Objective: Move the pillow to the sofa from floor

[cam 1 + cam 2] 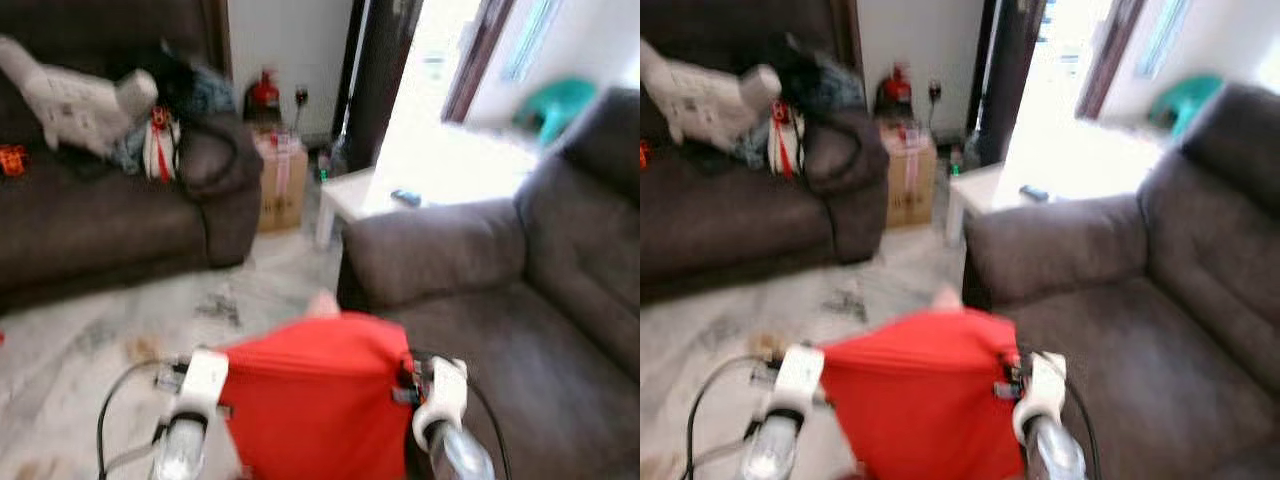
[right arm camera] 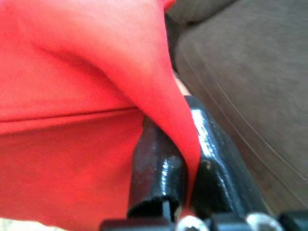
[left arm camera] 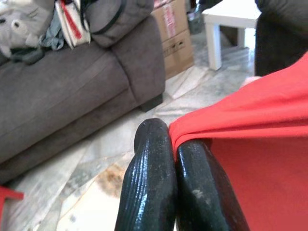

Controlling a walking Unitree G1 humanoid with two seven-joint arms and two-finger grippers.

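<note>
Red pillow (image 1: 310, 395) aloft between both arms' jaws (each pinched on fabric), beside the sofa (image 1: 520, 330).

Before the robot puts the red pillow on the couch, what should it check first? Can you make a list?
1. Left hand pinching the red pillow: ok, fabric is caught between its fingers.
2. Right hand pinching the pillow's other side: ok, cloth is squeezed between its fingers.
3. Pillow off the floor: ok, it hangs between both arms.
4. Sofa seat at the robot's right free of things: ok where visible.
5. Pillow over the seat: not ok, it is mostly above the floor beside the seat's edge.
6. Sharp view: not ok, the head views are blurred.
</note>
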